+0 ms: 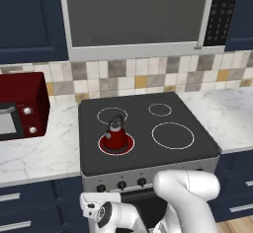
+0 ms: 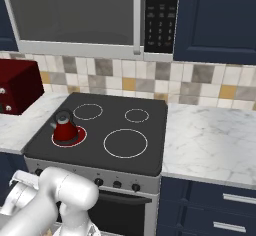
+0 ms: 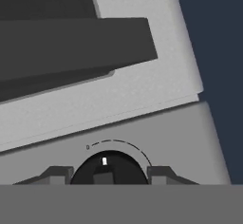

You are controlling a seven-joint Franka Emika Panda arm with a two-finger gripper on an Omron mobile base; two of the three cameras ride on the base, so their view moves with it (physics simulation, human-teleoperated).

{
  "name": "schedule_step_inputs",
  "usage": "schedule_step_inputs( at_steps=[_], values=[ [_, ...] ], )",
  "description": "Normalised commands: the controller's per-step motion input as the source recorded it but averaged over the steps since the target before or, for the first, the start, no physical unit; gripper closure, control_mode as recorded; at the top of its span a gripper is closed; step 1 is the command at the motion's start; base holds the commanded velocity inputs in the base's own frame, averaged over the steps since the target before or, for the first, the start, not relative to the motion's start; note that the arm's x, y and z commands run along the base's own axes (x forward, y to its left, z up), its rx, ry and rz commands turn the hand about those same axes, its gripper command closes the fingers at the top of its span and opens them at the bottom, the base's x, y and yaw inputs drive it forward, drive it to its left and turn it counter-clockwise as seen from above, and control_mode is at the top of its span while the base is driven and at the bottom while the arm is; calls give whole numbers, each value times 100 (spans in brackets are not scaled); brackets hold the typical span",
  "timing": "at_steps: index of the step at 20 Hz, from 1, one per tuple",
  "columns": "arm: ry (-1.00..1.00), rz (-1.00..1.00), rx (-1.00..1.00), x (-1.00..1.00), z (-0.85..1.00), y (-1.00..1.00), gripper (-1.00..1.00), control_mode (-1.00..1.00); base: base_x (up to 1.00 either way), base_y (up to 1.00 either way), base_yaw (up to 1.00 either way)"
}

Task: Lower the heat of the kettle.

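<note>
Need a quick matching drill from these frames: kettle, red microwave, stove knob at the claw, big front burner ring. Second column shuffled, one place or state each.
1. kettle
2. red microwave
3. stove knob
4. large burner ring

a. on the marble counter beside the stove
b. bare, nothing on it
c. between the claw tips
d. on the glowing red burner

Pairs: 1-d, 2-a, 3-c, 4-b

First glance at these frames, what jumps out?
The red kettle sits on the stove's front-left burner, whose ring glows red under it while the other rings stay white. The big red microwave stands on the marble counter left of the stove. In the hand view, the gripper is right at a black knob on the stove's front panel, one of its fingers on each side of it.
</note>
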Motion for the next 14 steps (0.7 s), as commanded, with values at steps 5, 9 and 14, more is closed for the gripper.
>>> schedule_step_inputs(
  at_steps=[5, 9, 14],
  values=[
    [-1, 0, 15, 0, 3, 18, 100, -100, 0, 0, 0],
    [-3, 0, 20, 0, 0, 16, 100, -100, 0, 0, 0],
    [-9, 0, 26, 0, -2, 8, 100, -100, 0, 0, 0]
  ],
)
